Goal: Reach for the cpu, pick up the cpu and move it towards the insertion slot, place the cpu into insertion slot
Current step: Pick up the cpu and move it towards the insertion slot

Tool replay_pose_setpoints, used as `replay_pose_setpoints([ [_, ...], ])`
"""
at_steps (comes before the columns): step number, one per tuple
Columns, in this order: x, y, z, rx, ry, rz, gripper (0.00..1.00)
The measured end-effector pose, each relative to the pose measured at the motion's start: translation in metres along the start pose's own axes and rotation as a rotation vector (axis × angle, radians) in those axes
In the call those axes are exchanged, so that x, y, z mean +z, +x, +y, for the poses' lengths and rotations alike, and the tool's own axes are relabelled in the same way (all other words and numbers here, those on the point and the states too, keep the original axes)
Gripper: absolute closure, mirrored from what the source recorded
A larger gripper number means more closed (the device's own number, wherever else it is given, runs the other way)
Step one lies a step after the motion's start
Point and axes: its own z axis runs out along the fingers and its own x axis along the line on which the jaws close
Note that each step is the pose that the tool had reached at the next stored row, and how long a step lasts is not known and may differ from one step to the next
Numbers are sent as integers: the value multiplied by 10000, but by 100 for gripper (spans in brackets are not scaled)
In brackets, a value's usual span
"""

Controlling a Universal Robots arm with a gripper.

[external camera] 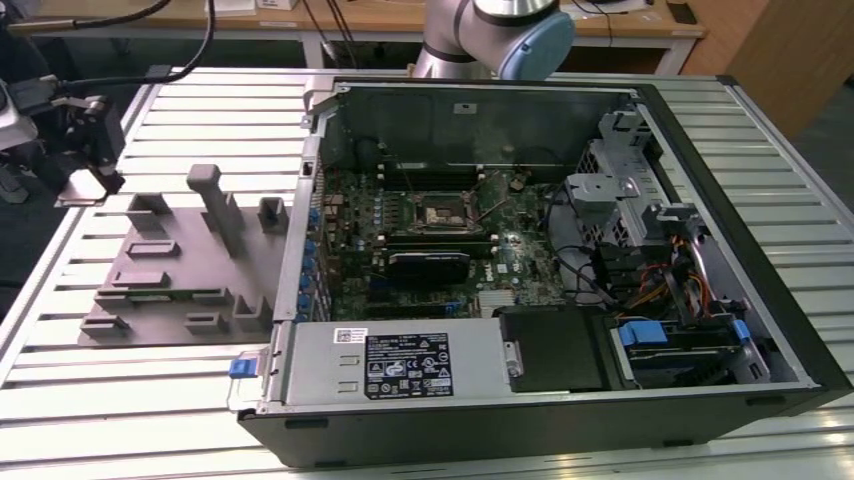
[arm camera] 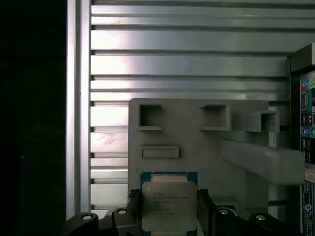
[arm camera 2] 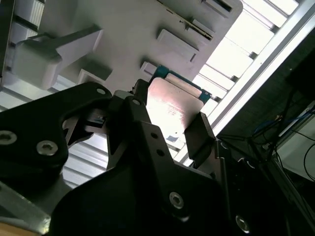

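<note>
Gripper (external camera: 88, 178) of black metal, clenched on the cpu (external camera: 78, 192): its two fingers (arm camera: 204, 209) press against opposite edges of the chip, so the chip sits right between the fingertips. In the exterior view the gripper hangs at the end of the robot arm (external camera: 494, 30), near the edge of a slatted metal table (external camera: 747, 200) that runs under everything.

Largest thing on the table is an open computer case (external camera: 534, 420), lying on its side well away from the gripper, on the far side of the fixture block from it. Its motherboard faces up, with cables and drive bays at the end farthest from the gripper.

Between the gripper and the case lies a grey fixture block (external camera: 174, 265) with moulded recesses and upright posts. It lies close to the gripper's tip. In both wrist views the block (arm camera: 197, 132) fills the space behind the chip, and the gripper (arm camera: 169, 210) reaches over its near edge. I cannot tell whether the chip touches the block.

Inside the case, the insertion slot (external camera: 438, 214) is a square socket with a silvery frame and a dark centre, near the middle of the motherboard, well apart from the gripper.

Smallest is the cpu (arm camera: 169, 205): a flat square with a silvery top and a coloured rim. In the second wrist view the gripper (arm camera 2: 170, 118) holds the cpu (arm camera 2: 172, 105) with one finger (arm camera 2: 199, 135) at its edge
</note>
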Motion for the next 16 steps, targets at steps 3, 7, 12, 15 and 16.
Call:
replay_pose_setpoints([
  [3, -86, -3, 4, 0, 0, -12, 46],
  [7, -201, -8, 7, -1, 0, -25, 46],
  [12, -340, -13, 11, -1, -1, -41, 46],
  [15, -421, -16, 14, -1, -1, -52, 46],
  [16, -447, -17, 15, -2, -1, -54, 46],
])
